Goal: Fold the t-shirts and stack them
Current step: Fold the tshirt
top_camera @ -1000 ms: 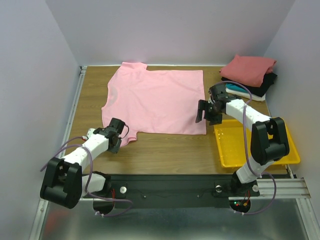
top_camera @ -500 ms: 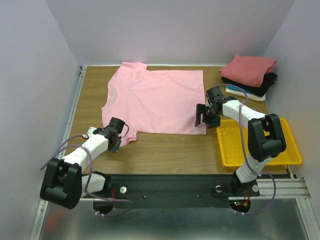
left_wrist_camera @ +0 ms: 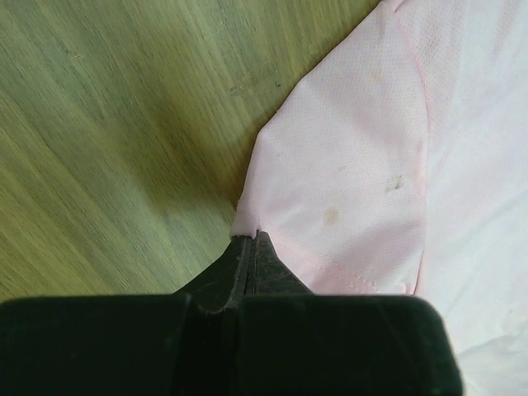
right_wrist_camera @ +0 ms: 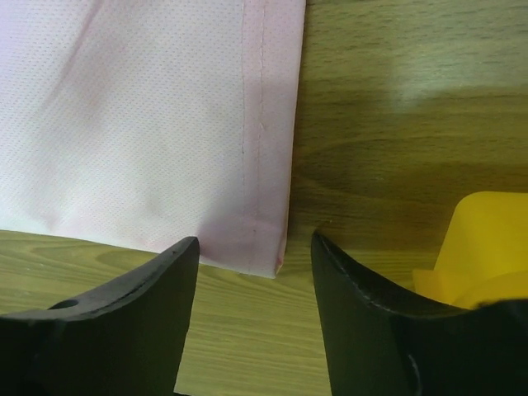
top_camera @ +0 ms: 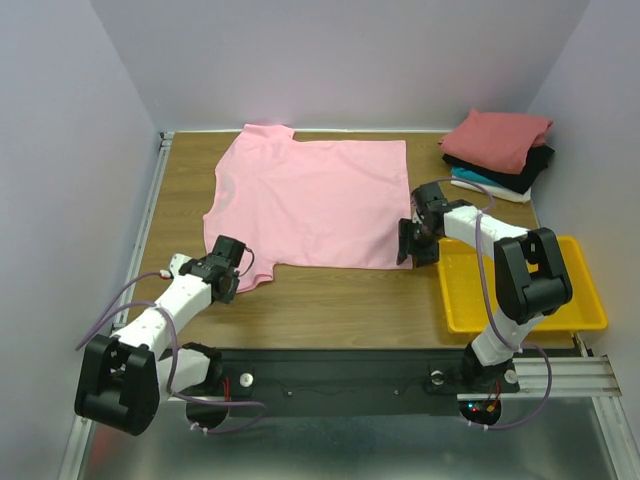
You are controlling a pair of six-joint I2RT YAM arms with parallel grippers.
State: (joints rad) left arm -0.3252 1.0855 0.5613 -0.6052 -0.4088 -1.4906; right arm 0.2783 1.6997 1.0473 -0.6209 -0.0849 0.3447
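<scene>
A light pink t-shirt (top_camera: 310, 200) lies spread flat on the wooden table. My left gripper (top_camera: 232, 284) is shut on the tip of its near left sleeve (left_wrist_camera: 346, 181), pinching the cloth edge between the fingertips. My right gripper (top_camera: 410, 250) is open and hovers just above the shirt's near right hem corner (right_wrist_camera: 268, 260), with the corner between its jaws. Folded t-shirts (top_camera: 498, 138), dusty red on top of black and teal ones, are stacked at the far right.
A yellow plastic tray (top_camera: 520, 290) sits on the near right, right beside my right gripper; its corner shows in the right wrist view (right_wrist_camera: 487, 239). Grey walls enclose the table on the left, back and right.
My right gripper has moved down and slightly toward the near side to the shirt's near right corner. My left gripper has closed on the sleeve tip.
</scene>
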